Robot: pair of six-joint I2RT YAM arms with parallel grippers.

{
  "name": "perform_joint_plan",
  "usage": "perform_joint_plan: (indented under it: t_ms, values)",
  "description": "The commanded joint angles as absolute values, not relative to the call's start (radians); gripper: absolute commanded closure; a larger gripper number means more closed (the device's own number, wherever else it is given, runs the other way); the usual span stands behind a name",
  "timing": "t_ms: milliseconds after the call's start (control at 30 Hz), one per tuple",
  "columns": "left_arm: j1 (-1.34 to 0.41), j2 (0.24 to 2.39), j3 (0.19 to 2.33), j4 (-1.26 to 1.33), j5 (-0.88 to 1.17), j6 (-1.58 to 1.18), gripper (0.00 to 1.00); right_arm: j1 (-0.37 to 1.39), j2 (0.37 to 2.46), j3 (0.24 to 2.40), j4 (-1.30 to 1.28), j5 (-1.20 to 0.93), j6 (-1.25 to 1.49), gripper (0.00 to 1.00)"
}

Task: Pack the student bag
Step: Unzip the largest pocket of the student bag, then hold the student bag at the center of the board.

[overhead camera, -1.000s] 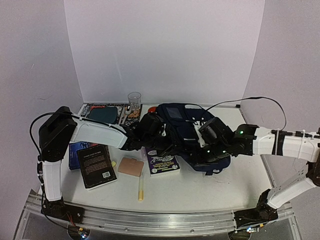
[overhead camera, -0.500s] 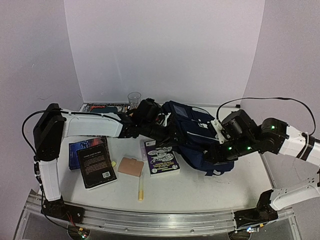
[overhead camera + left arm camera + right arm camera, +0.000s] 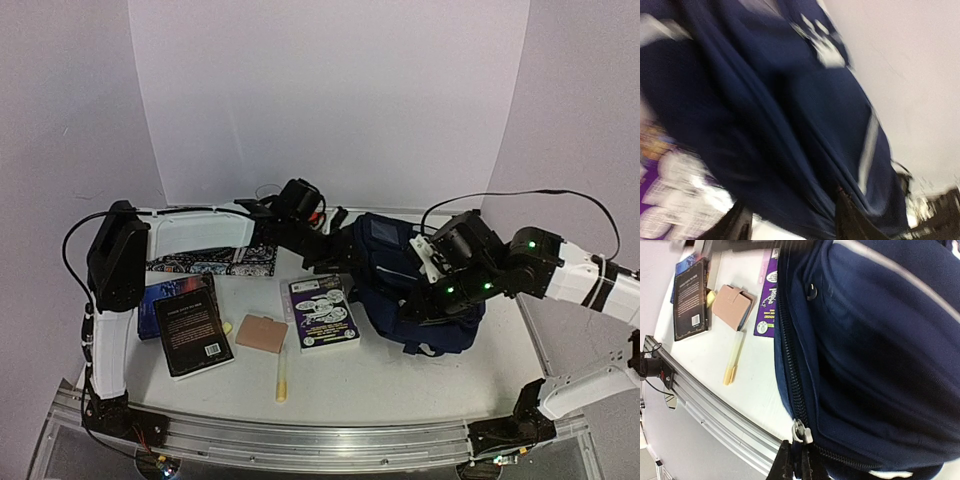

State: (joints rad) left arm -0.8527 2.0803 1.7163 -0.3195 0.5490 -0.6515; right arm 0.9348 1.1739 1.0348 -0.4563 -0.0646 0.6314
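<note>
The student bag (image 3: 410, 290) lies on its side at the right back of the surface (image 3: 400, 400), between the two arms. Nothing shows as packed. The dark book (image 3: 190, 332), purple book (image 3: 323, 312), pink wallet (image 3: 262, 332) and yellow pen (image 3: 282, 378) all lie out to the bag's left. No view shows the bag gaping, so the task looks barely begun, at the stage of getting it open.

The right wrist view gives what the overhead cannot. The right gripper (image 3: 795, 460) is clenched, its tips right at the zipper pull (image 3: 801, 430), though whether it pinches the pull is unclear. The left wrist view is blurred. It shows the left gripper (image 3: 340, 258) released, jaws apart against navy fabric, grasping nothing. The overhead and the right wrist view both show the loose items together.
</note>
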Motion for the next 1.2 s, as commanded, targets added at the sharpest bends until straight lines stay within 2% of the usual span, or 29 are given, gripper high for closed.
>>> perform_joint_plan:
  t_ms: [0, 133, 300, 567, 633, 700, 1033, 1067, 1167]
  values:
    - [-0.737, 1.974, 1.673, -0.338, 0.270, -0.706, 0.38, 0.946, 1.276, 1.125, -0.426, -0.069, 0.658, 1.00]
    - [-0.740, 1.873, 1.517, -0.251, 0.296, -0.832, 0.28, 0.946, 1.370, 1.173, -0.373, -0.001, 0.695, 1.00]
    - [-0.769, 1.766, 1.309, -0.084, 0.332, -0.994, 0.24, 0.946, 1.454, 1.219, -0.331, 0.083, 0.738, 1.00]
    - [-0.866, 1.808, 1.272, 0.099, 0.376, -1.126, 0.24, 0.946, 1.536, 1.256, -0.253, 0.067, 0.739, 1.00]
    - [-0.881, 1.838, 1.292, 0.115, 0.380, -1.128, 0.29, 0.946, 1.554, 1.271, -0.249, 0.055, 0.733, 1.00]
    - [-0.888, 1.866, 1.307, 0.122, 0.388, -1.127, 0.38, 0.946, 1.562, 1.281, -0.247, 0.048, 0.729, 1.00]
    - [-0.889, 1.922, 1.321, 0.134, 0.409, -1.099, 0.96, 0.946, 1.522, 1.245, -0.258, 0.038, 0.732, 1.00]
    - [-0.888, 1.926, 1.327, 0.134, 0.411, -1.092, 1.00, 0.946, 1.516, 1.242, -0.261, 0.036, 0.734, 1.00]
    - [-0.882, 1.930, 1.337, 0.135, 0.405, -1.071, 1.00, 0.946, 1.495, 1.223, -0.280, 0.035, 0.736, 1.00]
